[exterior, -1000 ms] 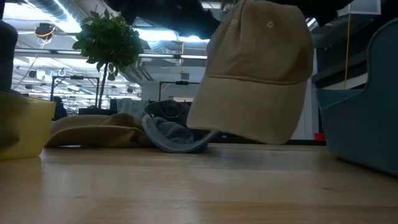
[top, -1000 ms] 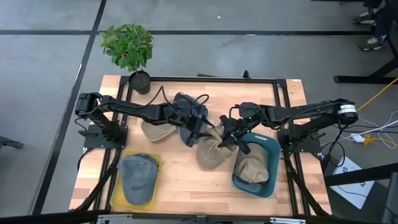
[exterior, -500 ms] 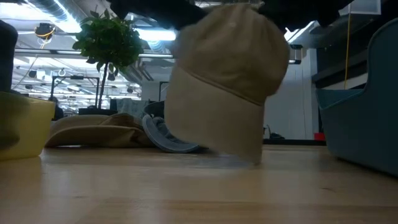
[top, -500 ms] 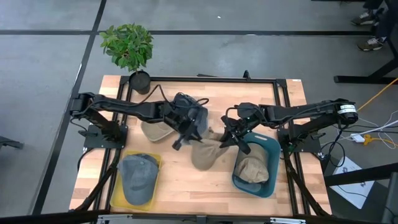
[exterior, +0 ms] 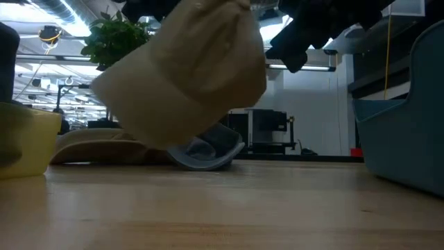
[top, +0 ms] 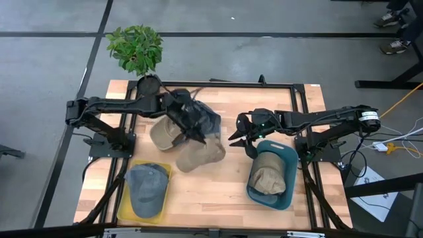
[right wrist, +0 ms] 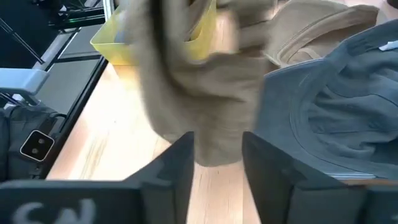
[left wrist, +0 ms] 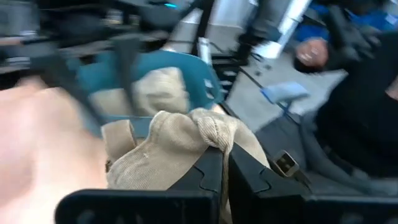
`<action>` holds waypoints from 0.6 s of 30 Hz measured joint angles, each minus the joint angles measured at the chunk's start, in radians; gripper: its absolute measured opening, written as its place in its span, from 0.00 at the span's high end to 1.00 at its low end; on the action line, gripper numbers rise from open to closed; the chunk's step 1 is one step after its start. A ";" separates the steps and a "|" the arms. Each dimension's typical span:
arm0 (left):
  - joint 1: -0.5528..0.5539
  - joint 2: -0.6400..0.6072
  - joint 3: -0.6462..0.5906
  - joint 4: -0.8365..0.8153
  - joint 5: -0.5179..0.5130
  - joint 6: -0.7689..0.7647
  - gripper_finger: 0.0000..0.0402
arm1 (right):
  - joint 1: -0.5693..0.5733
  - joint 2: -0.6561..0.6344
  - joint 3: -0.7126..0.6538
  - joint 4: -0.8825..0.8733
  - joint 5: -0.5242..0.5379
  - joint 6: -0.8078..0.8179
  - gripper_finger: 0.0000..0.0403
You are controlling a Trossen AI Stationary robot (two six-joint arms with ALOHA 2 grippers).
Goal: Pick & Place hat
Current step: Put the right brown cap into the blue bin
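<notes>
The left tool (top: pixel 198 134) is closed on a tan hat (top: pixel 200 153), which hangs from it above the middle of the wooden worktop (top: pixel 211 192); in the left wrist view the two dark fingers (left wrist: pixel 242 177) pinch a bunched fold of the tan fabric (left wrist: pixel 180 140). In the low view the tan hat (exterior: pixel 187 69) is tilted and clear of the worktop surface (exterior: pixel 222 208). The right tool (top: pixel 239 135) stands just beside the teal bin (top: pixel 291 165), apart from the held hat, with its fingers (right wrist: pixel 177 168) partly spread and gripping nothing; the right wrist view shows the tan hat (right wrist: pixel 199 81) blurred beyond the gap between them. A second tan hat (top: pixel 268 180) lies inside the teal bin. A grey hat (top: pixel 147 188) lies in the yellow tray (top: pixel 125 210) at the worktop's near left corner. A dark grey hat (top: pixel 206 119) and a further tan hat (top: pixel 162 135) lie on the worktop behind the held hat, touching each other. A potted plant (top: pixel 135 49) stands at the far left corner of the worktop. A small white tag shows on the dark grey hat (right wrist: pixel 336 106) in the right wrist view; no writing on it can be read, and no brand or label is legible on any hat or container.
</notes>
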 joint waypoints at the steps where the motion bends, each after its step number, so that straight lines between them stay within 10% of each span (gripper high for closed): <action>1: 0.014 -0.008 0.000 0.000 -0.013 -0.015 0.99 | 0.000 0.000 0.000 -0.002 0.001 0.005 0.65; 18: 0.128 -0.144 0.000 -0.104 -0.395 -0.165 0.99 | 0.000 0.000 -0.001 0.148 0.327 0.154 0.43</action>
